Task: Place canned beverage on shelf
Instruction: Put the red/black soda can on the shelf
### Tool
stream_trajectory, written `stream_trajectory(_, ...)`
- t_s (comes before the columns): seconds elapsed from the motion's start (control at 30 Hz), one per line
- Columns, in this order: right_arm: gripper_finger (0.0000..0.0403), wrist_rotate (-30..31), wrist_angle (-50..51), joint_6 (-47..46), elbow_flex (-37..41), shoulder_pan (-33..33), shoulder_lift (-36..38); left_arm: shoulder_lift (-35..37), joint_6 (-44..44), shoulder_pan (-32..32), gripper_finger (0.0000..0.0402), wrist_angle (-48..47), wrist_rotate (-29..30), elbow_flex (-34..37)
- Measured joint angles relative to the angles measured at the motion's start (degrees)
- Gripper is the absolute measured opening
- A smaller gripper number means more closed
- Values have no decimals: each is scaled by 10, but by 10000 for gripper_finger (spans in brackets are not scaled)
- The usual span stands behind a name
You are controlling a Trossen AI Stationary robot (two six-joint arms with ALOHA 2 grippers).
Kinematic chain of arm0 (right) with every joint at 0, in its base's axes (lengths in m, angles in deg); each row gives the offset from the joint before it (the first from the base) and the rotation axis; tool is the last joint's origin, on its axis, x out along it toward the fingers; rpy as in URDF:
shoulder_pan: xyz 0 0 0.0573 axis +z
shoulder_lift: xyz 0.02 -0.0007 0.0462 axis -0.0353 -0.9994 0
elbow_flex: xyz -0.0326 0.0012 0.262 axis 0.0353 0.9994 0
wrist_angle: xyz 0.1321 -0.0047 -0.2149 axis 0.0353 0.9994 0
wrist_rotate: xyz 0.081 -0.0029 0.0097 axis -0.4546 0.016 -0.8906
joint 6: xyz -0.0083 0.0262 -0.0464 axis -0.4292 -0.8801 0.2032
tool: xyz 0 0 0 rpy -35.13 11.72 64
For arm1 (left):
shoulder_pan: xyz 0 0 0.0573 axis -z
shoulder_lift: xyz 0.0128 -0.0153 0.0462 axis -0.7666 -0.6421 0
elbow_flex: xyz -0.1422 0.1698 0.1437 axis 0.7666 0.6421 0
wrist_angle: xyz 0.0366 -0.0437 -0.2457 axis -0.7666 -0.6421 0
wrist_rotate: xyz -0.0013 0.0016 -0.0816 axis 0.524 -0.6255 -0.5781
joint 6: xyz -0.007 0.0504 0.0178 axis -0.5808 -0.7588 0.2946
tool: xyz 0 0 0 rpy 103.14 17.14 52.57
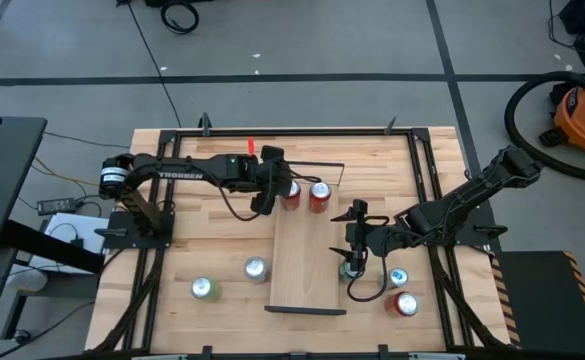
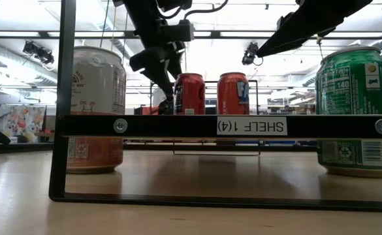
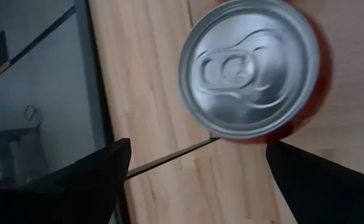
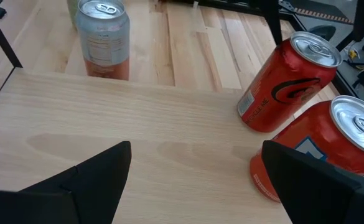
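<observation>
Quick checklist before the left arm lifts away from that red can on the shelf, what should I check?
1. Left gripper open: ok, both fingers stand spread, clear of the red can.
2. Red can upright on the shelf: ok, the low view shows it standing at the far end.
3. Gap to the second red can: ok, they are close but apart in the low view.
4. Right gripper out of the way: ok, it is open, empty and at the shelf's right edge, away from the left arm.
5. Room for more cans: ok, the shelf's near half is bare.
</observation>
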Motion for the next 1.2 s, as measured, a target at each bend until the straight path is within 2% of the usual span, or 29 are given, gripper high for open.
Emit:
stream_trajectory(0.27,372,0,-3,2,0,0,0,0,1,1,385,1,57,0)
stream_trajectory(0.4,372,0,-5,2,0,0,0,9,20,10,385,-36,64,-1)
stream_trajectory(0.53,372,0,-10,4,0,0,0,10,92,15,385,-97,4,-24)
stream_trajectory(0.77,372,-2,-14,5,0,0,0,11,190,16,385,-109,-58,-33)
stream_trajectory(1.2,372,-4,-18,4,0,8,0,9,409,36,384,-71,-62,-28)
